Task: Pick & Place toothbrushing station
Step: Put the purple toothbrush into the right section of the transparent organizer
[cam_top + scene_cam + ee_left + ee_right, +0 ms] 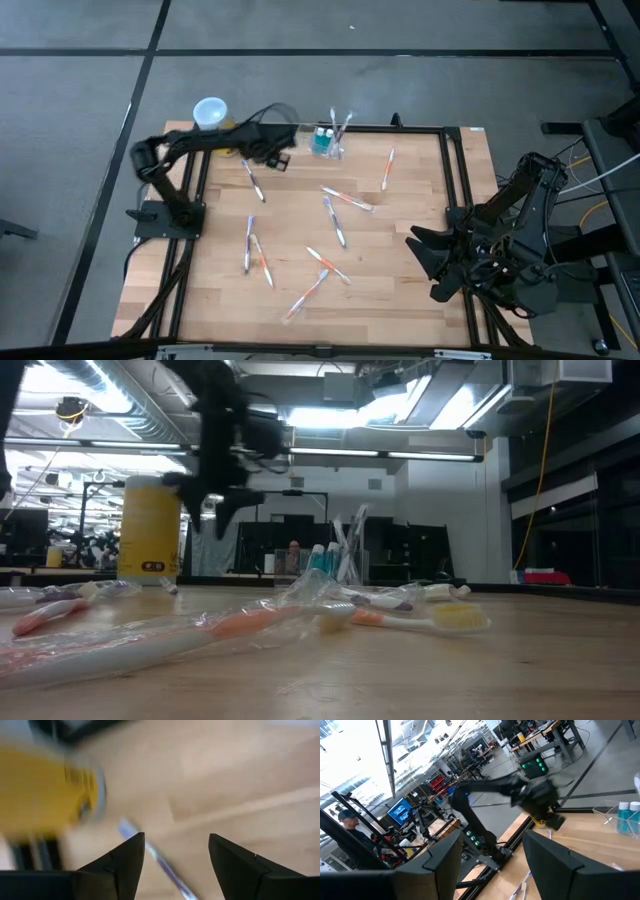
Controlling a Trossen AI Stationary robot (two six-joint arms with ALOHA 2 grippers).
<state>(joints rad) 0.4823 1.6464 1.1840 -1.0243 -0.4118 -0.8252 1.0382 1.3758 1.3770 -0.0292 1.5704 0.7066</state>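
High view: wooden table [400, 250] strewn with toothbrushes [347, 200]; grey floor [80, 100].

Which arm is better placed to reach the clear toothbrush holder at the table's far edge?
Probably left. The left hand hangs open just beside the toothbrushing station at the far edge. The right hand, also open, waits by the table's right side, much farther off.
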